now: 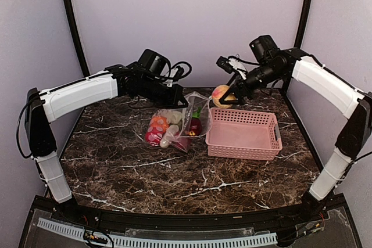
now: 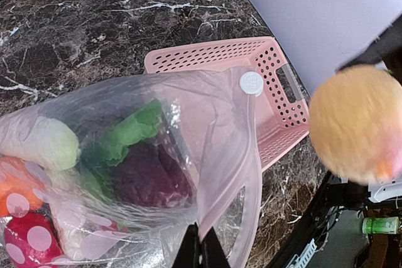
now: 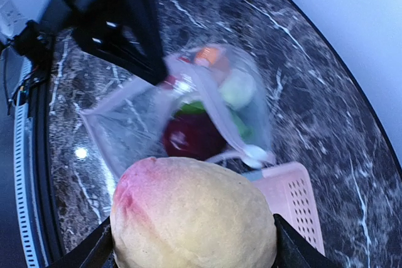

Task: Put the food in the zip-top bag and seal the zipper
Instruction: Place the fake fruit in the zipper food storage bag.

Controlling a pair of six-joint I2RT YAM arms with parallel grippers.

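Observation:
The clear zip-top bag (image 1: 195,113) stands open in mid-table. My left gripper (image 2: 201,244) is shut on its mouth edge, beside the pinkish zipper (image 2: 255,174) with its white slider (image 2: 251,83). Inside lie a dark maroon piece (image 2: 151,174), a green leafy piece (image 2: 135,130), a white-green piece (image 2: 44,144) and a red dotted piece (image 2: 31,240). My right gripper (image 3: 195,230) is shut on a yellow-pink fruit (image 3: 195,211), held in the air above and to the right of the bag's mouth (image 1: 221,94).
The pink slotted basket (image 1: 241,150) sits just right of the bag, nothing showing inside it, its corner touching the bag (image 2: 207,51). Purple walls close in the back and both sides. My left arm (image 1: 81,94) reaches over the table's back left.

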